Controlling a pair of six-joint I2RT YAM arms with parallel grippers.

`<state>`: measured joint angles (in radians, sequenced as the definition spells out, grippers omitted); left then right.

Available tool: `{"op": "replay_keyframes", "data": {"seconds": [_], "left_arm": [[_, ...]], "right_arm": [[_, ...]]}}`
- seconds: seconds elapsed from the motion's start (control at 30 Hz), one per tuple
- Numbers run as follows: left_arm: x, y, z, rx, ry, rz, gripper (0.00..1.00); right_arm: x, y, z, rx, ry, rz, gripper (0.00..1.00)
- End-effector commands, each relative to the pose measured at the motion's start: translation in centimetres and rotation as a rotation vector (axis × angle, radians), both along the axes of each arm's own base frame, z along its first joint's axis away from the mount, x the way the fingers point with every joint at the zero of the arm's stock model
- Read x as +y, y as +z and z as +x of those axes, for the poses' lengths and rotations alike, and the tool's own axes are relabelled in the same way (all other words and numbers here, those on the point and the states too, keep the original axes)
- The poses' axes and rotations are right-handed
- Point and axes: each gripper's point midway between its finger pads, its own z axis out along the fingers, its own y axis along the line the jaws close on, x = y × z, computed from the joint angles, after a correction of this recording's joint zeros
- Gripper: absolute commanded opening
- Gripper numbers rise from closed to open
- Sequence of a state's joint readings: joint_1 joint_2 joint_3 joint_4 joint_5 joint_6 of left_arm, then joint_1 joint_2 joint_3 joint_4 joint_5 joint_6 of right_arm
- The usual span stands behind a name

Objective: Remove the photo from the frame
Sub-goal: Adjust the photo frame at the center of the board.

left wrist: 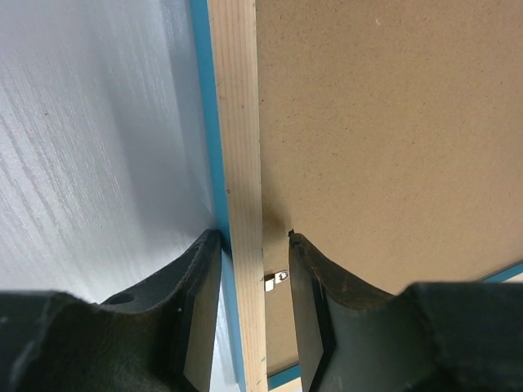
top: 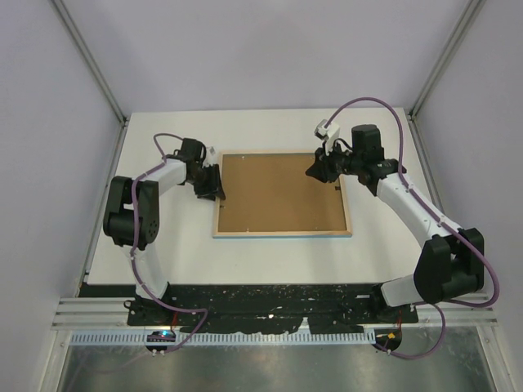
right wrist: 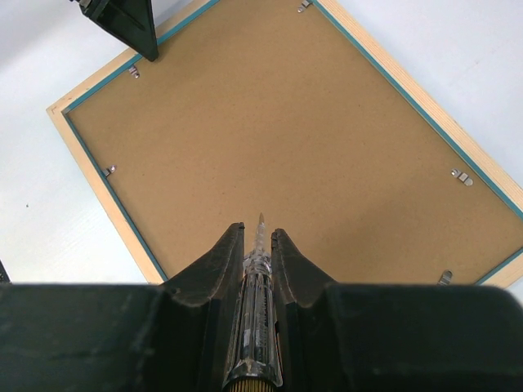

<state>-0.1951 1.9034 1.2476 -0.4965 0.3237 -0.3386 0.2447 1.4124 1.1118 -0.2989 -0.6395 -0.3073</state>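
thin light-blue rectangular picture frame (top: 282, 234) lying face down at centre of white table (top: 270, 131), plain brown backing board (top: 282, 192) facing up. left gripper (top: 216, 188) straddling frame's 9 o'clock wood-coloured rail, jaws apart, one finger outside, other over board. right gripper (right wrist: 257, 235) hovering near 2 o'clock corner, clamping clear-handled screwdriver (right wrist: 260, 278), tip pointing at board.

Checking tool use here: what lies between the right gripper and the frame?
A clear-handled screwdriver, clamped in the right gripper, its tip over the brown backing board inside the frame. The right wrist view shows it.
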Motion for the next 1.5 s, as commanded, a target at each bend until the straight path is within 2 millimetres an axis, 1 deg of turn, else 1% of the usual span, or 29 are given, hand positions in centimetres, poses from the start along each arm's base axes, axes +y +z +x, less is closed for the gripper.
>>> {"op": "replay_keyframes", "data": {"seconds": [0.0, 0.3, 0.4, 0.57, 0.73, 0.87, 0.93, 0.97, 1.0, 1.03, 1.07, 1.1, 1.17, 1.2, 1.23, 1.27, 1.3, 1.33, 1.37, 1.4, 1.43, 1.47], "left_arm": [[-1.8, 0.8, -0.1, -0.013, -0.02, -0.084, 0.41], [-3.2, 0.5, -0.6, -0.007, -0.069, -0.103, 0.4], [-3.6, 0.5, -0.8, -0.006, -0.076, -0.107, 0.34], [-4.1, 0.3, -1.3, -0.004, -0.089, -0.103, 0.29], [-5.0, 0.4, -1.8, -0.016, -0.123, -0.101, 0.21], [-5.6, 0.6, -2.2, -0.02, -0.14, -0.105, 0.21], [-6.0, 1.0, -2.4, -0.028, -0.147, -0.106, 0.24], [-6.2, 1.2, -2.5, -0.034, -0.153, -0.106, 0.25], [-6.3, 1.5, -2.5, -0.042, -0.157, -0.104, 0.27], [-6.4, 1.7, -2.6, -0.05, -0.159, -0.104, 0.29], [-6.5, 2.1, -2.5, -0.062, -0.161, -0.109, 0.3], [-6.6, 2.4, -2.5, -0.068, -0.162, -0.117, 0.32], [-6.8, 3.1, -2.5, -0.093, -0.167, -0.132, 0.35], [-6.8, 3.2, -2.6, -0.101, -0.167, -0.14, 0.36], [-6.9, 3.5, -2.7, -0.111, -0.17, -0.146, 0.38], [-6.9, 3.7, -2.6, -0.117, -0.171, -0.146, 0.4], [-6.8, 4.1, -2.4, -0.13, -0.171, -0.141, 0.42], [-6.7, 4.3, -2.2, -0.138, -0.171, -0.132, 0.43], [-6.3, 4.6, -1.7, -0.151, -0.163, -0.116, 0.45], [-6.0, 4.8, -1.4, -0.161, -0.158, -0.106, 0.46], [-5.5, 4.8, -1.0, -0.17, -0.145, -0.095, 0.48], [-5.1, 5.1, -0.5, -0.182, -0.135, -0.089, 0.49]], "right_arm": [[0.3, 0.7, 0.6, -0.036, -0.002, 0.016, 0.08], [0.2, 0.7, 0.5, -0.038, -0.004, 0.014, 0.08], [0.2, 0.7, 0.5, -0.039, -0.005, 0.016, 0.08], [0.2, 0.7, 0.5, -0.039, -0.005, 0.016, 0.08], [0.2, 0.6, 0.5, -0.038, -0.006, 0.014, 0.08], [0.3, 0.4, 0.6, -0.027, -0.009, 0.022, 0.08], [0.6, 0.2, 0.7, -0.022, -0.009, 0.022, 0.08], [0.6, 0.1, 1.1, -0.025, -0.021, 0.012, 0.08], [1.1, -0.1, 1.2, -0.029, -0.015, 0.0, 0.08], [1.1, -0.3, 1.9, -0.034, -0.041, -0.025, 0.08], [1.7, -0.3, 1.9, -0.046, -0.028, -0.04, 0.08], [1.9, -0.1, 2.7, -0.06, -0.043, -0.059, 0.08], [2.6, 0.2, 3.7, -0.075, -0.056, -0.086, 0.08], [2.9, -0.4, 4.1, -0.069, -0.057, -0.107, 0.08], [3.2, 0.5, 4.8, -0.082, -0.061, -0.106, 0.08], [3.4, 0.3, 5.4, -0.081, -0.067, -0.123, 0.08], [3.7, 1.0, 6.1, -0.099, -0.067, -0.123, 0.08], [3.9, 0.8, 6.7, -0.098, -0.072, -0.131, 0.08], [4.2, 1.9, 7.5, -0.121, -0.075, -0.124, 0.08], [4.5, 1.2, 8.1, -0.107, -0.074, -0.135, 0.08], [4.8, 2.3, 8.7, -0.126, -0.072, -0.134, 0.08], [5.3, 1.3, 9.2, -0.112, -0.064, -0.148, 0.08]]}}
